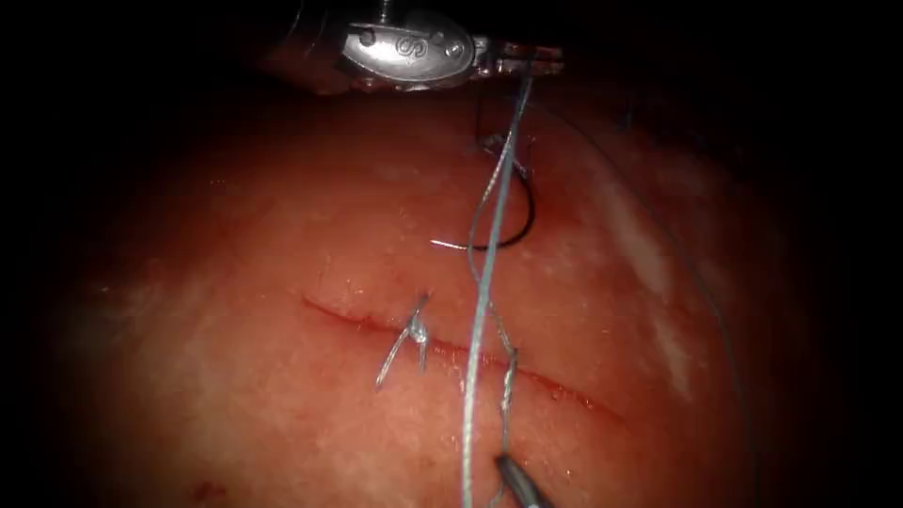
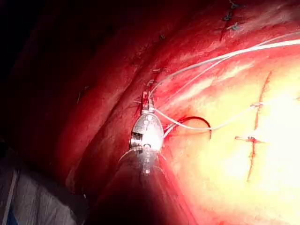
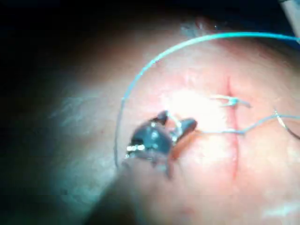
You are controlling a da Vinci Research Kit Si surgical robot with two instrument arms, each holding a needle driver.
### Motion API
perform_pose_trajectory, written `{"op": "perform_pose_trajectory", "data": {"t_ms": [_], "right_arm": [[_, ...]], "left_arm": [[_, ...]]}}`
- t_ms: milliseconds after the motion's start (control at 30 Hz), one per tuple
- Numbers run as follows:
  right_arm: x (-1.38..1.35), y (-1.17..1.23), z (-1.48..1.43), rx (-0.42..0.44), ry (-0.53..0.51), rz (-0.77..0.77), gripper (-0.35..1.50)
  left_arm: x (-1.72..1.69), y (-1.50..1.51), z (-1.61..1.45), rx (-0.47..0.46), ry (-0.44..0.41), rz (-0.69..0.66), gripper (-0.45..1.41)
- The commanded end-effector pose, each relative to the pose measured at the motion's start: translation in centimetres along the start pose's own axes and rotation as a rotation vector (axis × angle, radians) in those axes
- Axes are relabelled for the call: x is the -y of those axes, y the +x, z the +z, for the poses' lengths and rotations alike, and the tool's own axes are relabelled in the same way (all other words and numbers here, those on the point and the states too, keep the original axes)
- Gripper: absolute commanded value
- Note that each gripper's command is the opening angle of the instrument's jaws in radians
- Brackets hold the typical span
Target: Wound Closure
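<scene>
The cut (image 1: 451, 353) runs slantwise across the tissue (image 1: 282, 404). A knotted stitch (image 1: 414, 329) with short ends crosses it. A second pass of thread (image 1: 509, 369) crosses further right. My left tool (image 1: 531, 58) is at the top, shut on the long thread (image 1: 484, 282), which runs slack down over the cut. My right tool (image 1: 501, 461) is near the bottom edge, open around the strand from the second pass. The curved needle (image 1: 513, 230) lies loose on the tissue above and right of the cut, held by neither tool. It also lies beside the left tool (image 2: 147, 96), needle (image 2: 199, 121).
A slack loop of thread (image 1: 715, 301) arcs over the tissue's right side. Pale fatty streaks (image 1: 649, 263) mark the tissue right of the needle. Older stitches (image 2: 229, 18) sit on a far ridge of tissue. The right tool (image 3: 180, 125) has thread (image 3: 140, 79) curving around it.
</scene>
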Motion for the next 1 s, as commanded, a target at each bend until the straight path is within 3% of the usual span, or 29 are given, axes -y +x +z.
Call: {"op": "perform_pose_trajectory", "data": {"t_ms": [33,67,233,400,600,900,1000], "right_arm": [[0.03,-0.04,0.01,-0.009,0.004,-0.002,1.14],[0.03,-0.04,-0.04,-0.064,0.033,-0.042,1.28],[0.07,-0.01,-0.17,-0.116,0.103,-0.116,1.43],[0.03,0.05,-0.34,-0.115,0.177,-0.125,1.45],[-0.39,0.15,-0.48,-0.103,0.237,-0.160,1.36],[-1.03,-0.04,-0.42,-0.042,0.281,-0.196,1.30],[-1.12,-0.02,-0.36,-0.041,0.269,-0.192,1.28]], "left_arm": [[0.06,0.03,0.06,-0.010,-0.001,0.003,-0.45],[0.08,0.15,0.01,-0.028,0.002,0.007,-0.45],[0.10,0.43,-0.09,-0.053,0.000,0.009,-0.45],[0.01,0.65,-0.19,-0.082,-0.012,0.004,-0.45],[-0.22,0.91,-0.43,-0.137,-0.030,-0.009,-0.45],[-0.64,1.12,-0.91,-0.197,-0.054,-0.010,-0.45],[-0.69,1.15,-0.96,-0.204,-0.056,-0.009,-0.45]]}}
